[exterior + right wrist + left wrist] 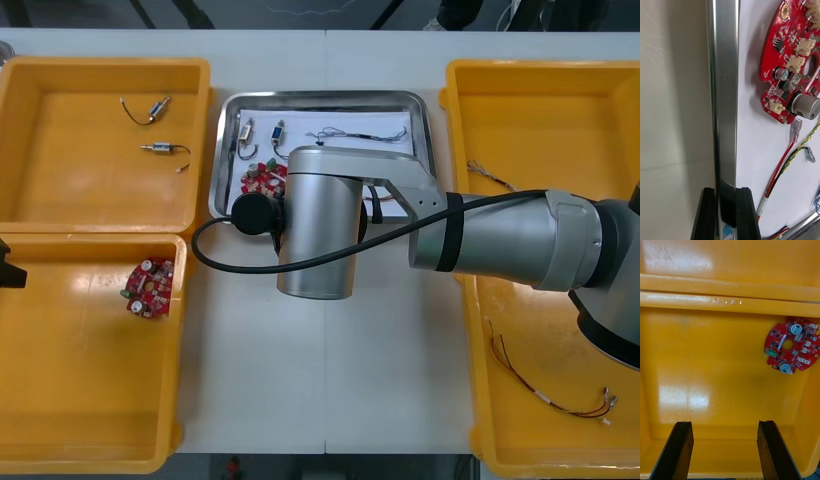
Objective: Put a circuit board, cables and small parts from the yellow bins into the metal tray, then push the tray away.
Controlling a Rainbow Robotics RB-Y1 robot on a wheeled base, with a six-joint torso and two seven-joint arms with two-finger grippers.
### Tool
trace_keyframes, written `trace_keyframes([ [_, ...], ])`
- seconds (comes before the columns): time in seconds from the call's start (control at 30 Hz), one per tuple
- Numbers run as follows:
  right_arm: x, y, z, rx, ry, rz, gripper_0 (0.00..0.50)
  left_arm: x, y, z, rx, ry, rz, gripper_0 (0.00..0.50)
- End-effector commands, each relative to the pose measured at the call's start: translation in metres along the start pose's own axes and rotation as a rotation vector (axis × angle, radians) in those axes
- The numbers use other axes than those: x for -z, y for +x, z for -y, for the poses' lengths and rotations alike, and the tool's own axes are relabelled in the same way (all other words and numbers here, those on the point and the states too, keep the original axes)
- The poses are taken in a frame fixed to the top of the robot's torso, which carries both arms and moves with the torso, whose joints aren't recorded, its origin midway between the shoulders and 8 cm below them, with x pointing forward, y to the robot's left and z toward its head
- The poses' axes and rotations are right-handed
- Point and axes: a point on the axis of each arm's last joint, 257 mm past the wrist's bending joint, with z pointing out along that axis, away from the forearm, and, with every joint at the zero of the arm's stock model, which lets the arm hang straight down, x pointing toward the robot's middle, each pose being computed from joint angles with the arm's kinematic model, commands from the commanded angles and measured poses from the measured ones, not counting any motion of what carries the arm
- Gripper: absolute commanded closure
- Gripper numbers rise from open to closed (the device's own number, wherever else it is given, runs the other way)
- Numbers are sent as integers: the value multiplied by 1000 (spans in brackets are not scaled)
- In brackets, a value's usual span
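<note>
**Right gripper clamped on the tray's near rim; left gripper open over a yellow bin**

Seen from above, the right arm (500,235) reaches in from the right side, crossing the light table (320,370). Its thick silver wrist lies nearly level and covers the near edge of the metal tray (320,97). In the right wrist view, the right gripper (727,198) has its two black fingers pressed against either side of the tray's shiny rim, with the rim held between them.

The tray sits between the yellow bins, towards the far side of the table, and is white inside. It holds a round red circuit board (786,63), a red cable (780,165) beside a twisted yellow cable, and two small metal parts (247,129) near its far left corner.

The left gripper (724,425) hangs above the near left bin (100,440), fingers well apart and gripping nothing. A second red board (792,350) lies on that bin's floor, beyond the fingers. The far left bin (100,70) holds two more small parts with wires. A red and yellow cable (560,395) lies in the near right bin.
</note>
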Motion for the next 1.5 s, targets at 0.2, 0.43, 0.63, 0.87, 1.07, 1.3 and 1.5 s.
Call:
trace_keyframes([
  [0.2, -3, -25, 39, 68, 85, 43, 500, 13, -1, -14, -104, -48, 13, 0],
  [0.43, -15, -25, 56, 56, 116, 48, 500, 13, -1, -14, -104, -48, 13, 0],
  [0.63, -24, -22, 69, 41, 134, 50, 500, 13, -1, -14, -104, -48, 13, 0],
  [0.87, -32, -24, 86, 32, 157, 70, 500, 13, -1, -14, -104, -48, 13, 0],
  [1.07, -37, -25, 100, 6, 171, 66, 500, 13, -1, -14, -104, -48, 13, 0],
  [1.3, -38, -22, 111, -23, 188, 61, 500, 13, -1, -14, -104, -48, 13, 0],
  [1.5, -41, -15, 114, -35, 189, 46, 500, 13, -1, -14, -104, -48, 13, 0],
])
